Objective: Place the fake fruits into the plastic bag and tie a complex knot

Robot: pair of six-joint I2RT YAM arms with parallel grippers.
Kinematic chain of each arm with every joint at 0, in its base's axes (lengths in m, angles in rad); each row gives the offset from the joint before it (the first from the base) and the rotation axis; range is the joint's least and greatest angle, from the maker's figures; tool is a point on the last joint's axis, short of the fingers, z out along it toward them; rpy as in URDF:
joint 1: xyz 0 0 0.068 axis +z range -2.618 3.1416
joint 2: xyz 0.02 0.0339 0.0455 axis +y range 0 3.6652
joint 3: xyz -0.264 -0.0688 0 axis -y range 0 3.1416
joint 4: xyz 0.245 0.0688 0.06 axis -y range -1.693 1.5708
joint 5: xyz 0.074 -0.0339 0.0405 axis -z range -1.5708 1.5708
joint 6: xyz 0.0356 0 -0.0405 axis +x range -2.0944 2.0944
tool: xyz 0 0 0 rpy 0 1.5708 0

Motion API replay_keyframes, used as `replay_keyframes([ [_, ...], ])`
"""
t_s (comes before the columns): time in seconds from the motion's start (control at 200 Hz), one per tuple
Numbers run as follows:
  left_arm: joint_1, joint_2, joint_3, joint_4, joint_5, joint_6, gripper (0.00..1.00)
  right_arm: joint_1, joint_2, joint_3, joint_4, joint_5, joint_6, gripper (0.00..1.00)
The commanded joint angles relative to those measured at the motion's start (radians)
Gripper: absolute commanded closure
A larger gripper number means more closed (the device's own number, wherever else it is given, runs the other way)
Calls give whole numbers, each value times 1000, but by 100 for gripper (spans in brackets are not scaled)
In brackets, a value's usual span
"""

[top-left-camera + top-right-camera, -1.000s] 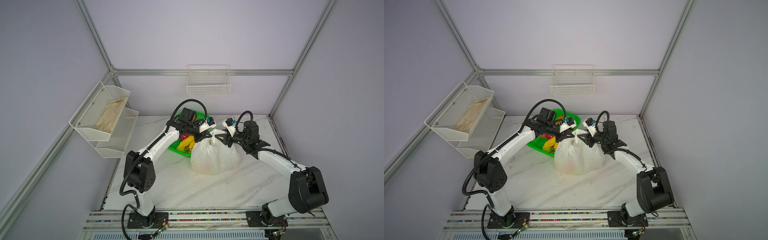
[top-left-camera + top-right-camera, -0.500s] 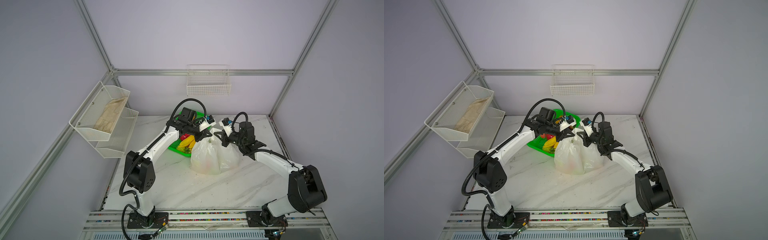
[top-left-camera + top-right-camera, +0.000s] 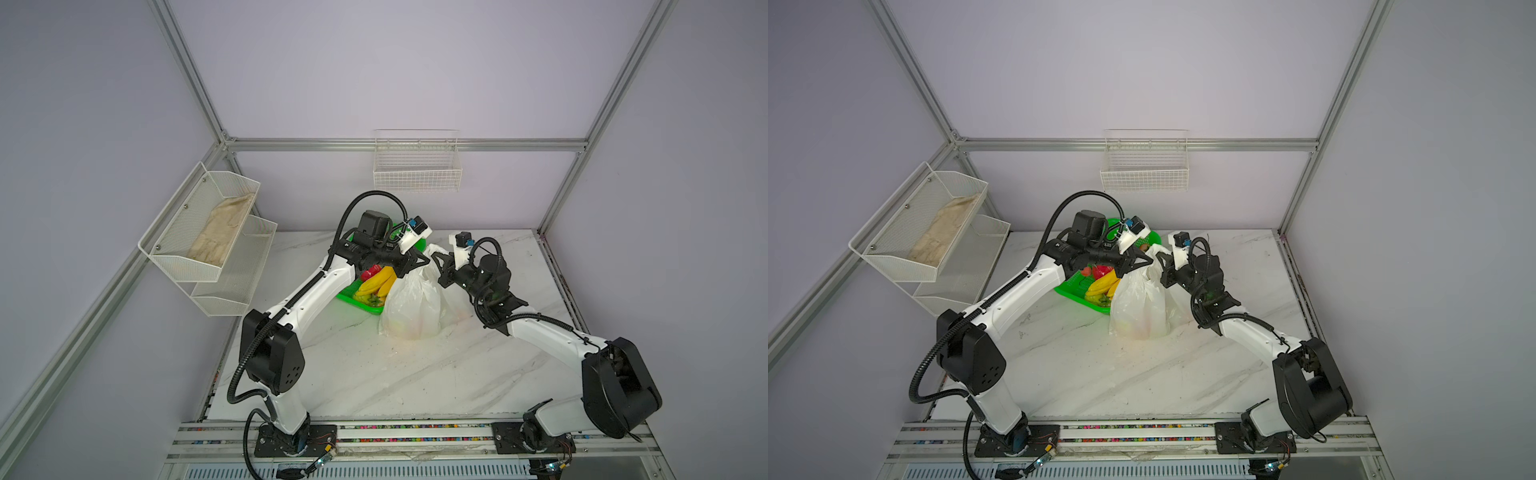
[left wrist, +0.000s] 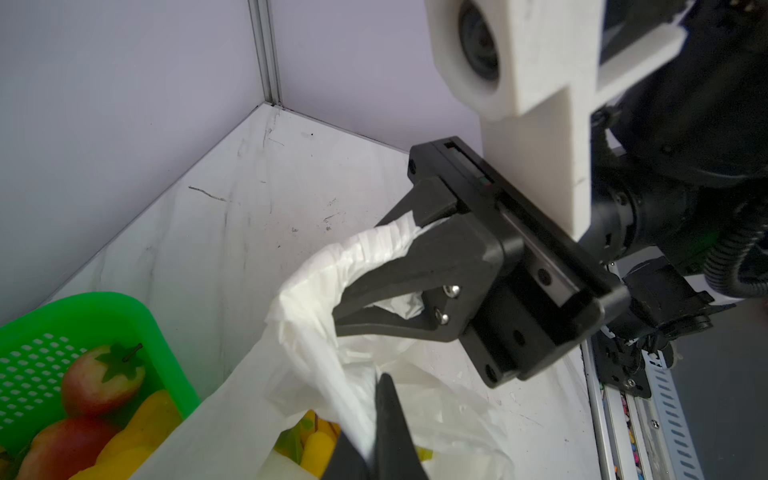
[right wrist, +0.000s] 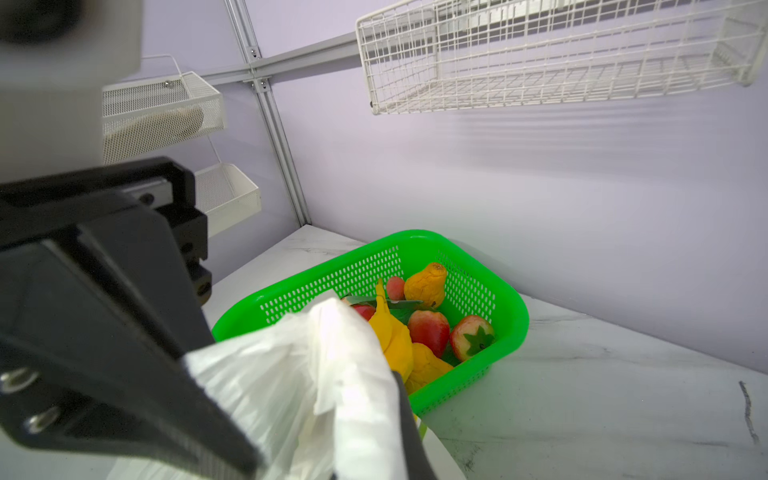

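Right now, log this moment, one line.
left gripper: shut on plastic bag | right gripper: shut on plastic bag | fake fruits: some in green basket

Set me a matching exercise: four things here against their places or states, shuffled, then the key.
1. thin translucent white plastic bag
2. bright green mesh plastic basket
3. beige cloth
4. white wire basket

A. hangs on back wall
B. lies in side shelf's upper tier
C. red fake strawberry shows in it
D. pinched by left gripper and right gripper

Pairs: 1-D, 2-C, 3-B, 4-A
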Motion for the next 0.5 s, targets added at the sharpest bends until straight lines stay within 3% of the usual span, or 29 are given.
replay_keyframes([
  [0.0, -21, -73, -96, 155, 29, -136, 92, 1, -17, -31, 161, 50, 100, 100],
  [0.15, -37, -119, -224, 290, 15, -213, 89, -4, -55, -54, 169, 32, 134, 100],
  [0.495, -114, -186, -466, 604, -53, -355, 73, -31, -126, -135, 301, -104, 337, 100],
])
